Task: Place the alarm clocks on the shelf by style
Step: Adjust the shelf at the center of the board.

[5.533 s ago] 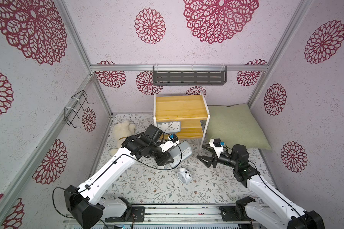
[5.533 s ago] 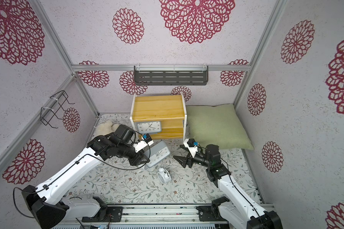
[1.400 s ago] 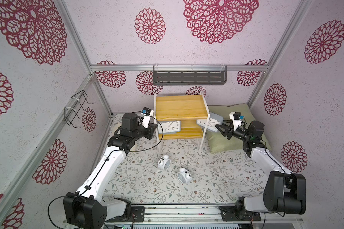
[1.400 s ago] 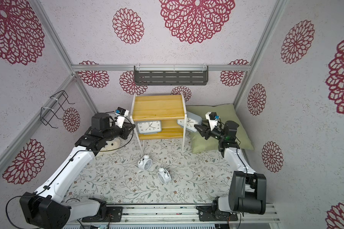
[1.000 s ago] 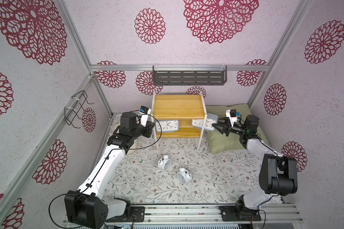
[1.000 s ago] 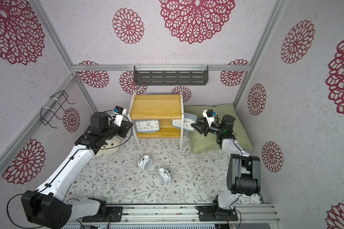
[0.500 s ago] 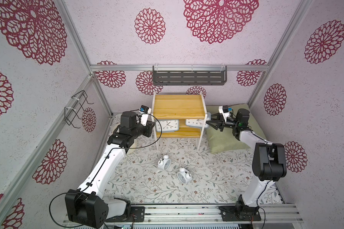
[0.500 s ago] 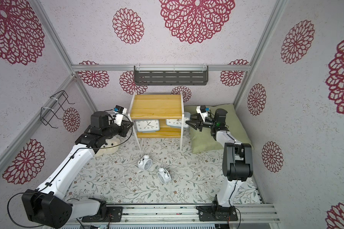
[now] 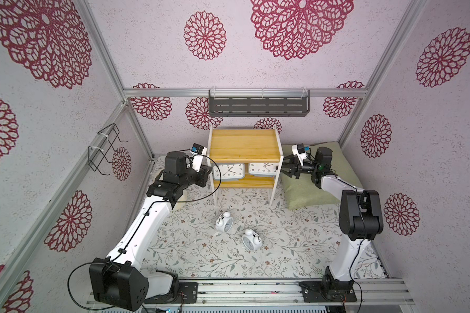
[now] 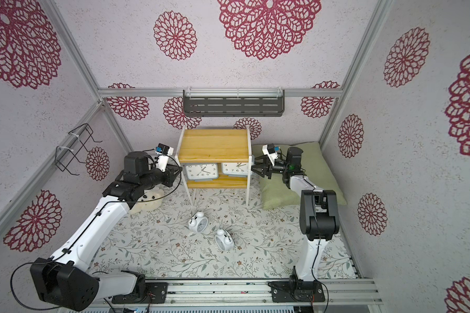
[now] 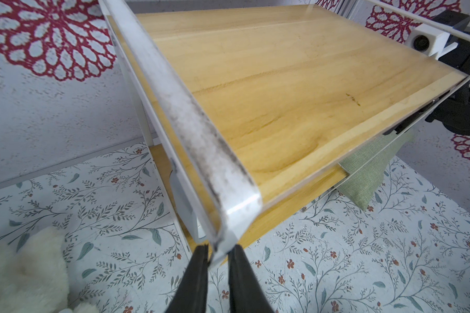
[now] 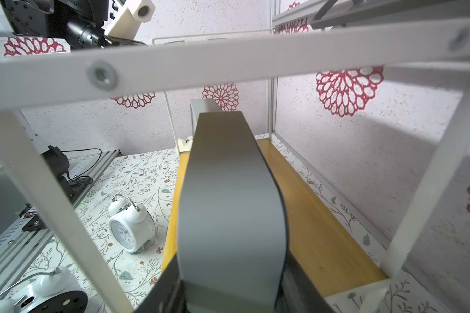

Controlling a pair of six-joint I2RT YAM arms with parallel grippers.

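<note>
**Yellow wood, grey clocks: both arms at the shelf**

Yellow boards and a thin white frame sit in the centre of both top views: that is the shelf (image 9: 244, 146), and both arms are on it. The left gripper (image 11: 218, 253) comes in from the left of the frame, and the left wrist view shows its two black fingers (image 11: 198, 271) nearly together, pinched on the white rail at the corner of the shelf's top board.

From the right of the frame, the right gripper (image 12: 229, 287) reaches through the side of the frame onto the lower board. In the right wrist view, the right grey clock (image 12: 228, 195) fills the middle of the picture, its grey casing running straight out from between the jaws, which stand partly apart and clamped on the clock's near end. The clock sits over the lower board, under the white crossbar.

In a top view, this clock (image 9: 263, 169) shows its white face on the right half of the lower tier, touching or just beside the left grey clock (image 9: 229, 172), which stands upright on the left half.

Below the shelf, in the lower middle of the frame, two round white twin-bell clocks rest on the floral mat (image 9: 296, 244): the upper twin-bell clock (image 9: 225, 222) and the lower twin-bell clock (image 9: 251, 239), near each other, well apart from both grippers. A green cushion (image 9: 310, 189) lies under the right arm.
</note>
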